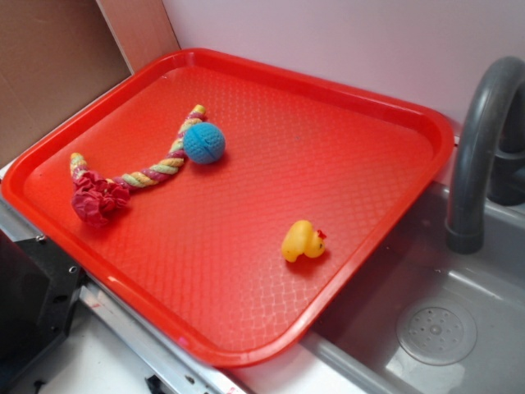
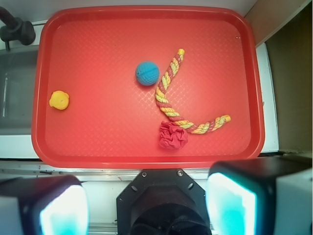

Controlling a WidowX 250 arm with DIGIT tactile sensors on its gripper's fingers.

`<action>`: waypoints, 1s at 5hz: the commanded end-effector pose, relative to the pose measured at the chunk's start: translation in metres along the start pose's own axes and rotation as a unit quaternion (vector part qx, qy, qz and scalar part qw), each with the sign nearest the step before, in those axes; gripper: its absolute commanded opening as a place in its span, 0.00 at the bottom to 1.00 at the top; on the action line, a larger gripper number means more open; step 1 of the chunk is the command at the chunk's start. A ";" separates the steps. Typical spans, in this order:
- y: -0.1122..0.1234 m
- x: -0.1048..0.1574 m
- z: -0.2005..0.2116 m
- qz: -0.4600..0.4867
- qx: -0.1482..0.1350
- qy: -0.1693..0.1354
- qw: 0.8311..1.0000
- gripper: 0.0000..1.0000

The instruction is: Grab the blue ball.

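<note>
The blue ball [image 1: 204,142] [image 2: 147,73], turquoise with a ridged surface, rests on the red tray [image 1: 344,123] [image 2: 98,39], touching or nearly touching a braided rope [image 1: 160,168] [image 2: 168,93]. My gripper [image 2: 146,208] shows only in the wrist view, high above the tray's near edge and well away from the ball. Its two pale cyan fingers [image 2: 63,210] stand wide apart with nothing between them. In the exterior view the gripper is out of frame.
A yellow rubber duck [image 1: 303,240] [image 2: 59,100] and a crumpled red cloth [image 1: 99,201] [image 2: 172,135] also lie on the tray. A grey sink [image 1: 443,320] with a curved faucet [image 1: 480,139] [image 2: 14,27] adjoins the tray. A black base mount [image 2: 164,196] sits below the gripper.
</note>
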State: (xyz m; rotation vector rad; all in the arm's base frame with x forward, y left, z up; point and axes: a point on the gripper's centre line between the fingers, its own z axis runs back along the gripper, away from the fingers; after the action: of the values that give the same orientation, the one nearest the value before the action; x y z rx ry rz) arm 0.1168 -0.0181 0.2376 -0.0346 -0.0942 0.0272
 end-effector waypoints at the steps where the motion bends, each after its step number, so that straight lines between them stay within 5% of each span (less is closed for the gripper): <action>1: 0.000 0.000 0.000 0.000 0.000 0.000 1.000 1.00; 3: 0.005 0.036 -0.025 0.245 -0.012 -0.017 0.969 1.00; 4: 0.011 0.064 -0.057 0.355 -0.009 0.032 0.934 1.00; 5: 0.026 0.087 -0.081 0.469 -0.024 0.021 0.882 1.00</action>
State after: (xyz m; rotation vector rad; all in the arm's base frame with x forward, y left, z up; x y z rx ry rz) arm 0.2111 -0.0011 0.1590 -0.1119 0.0020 0.9844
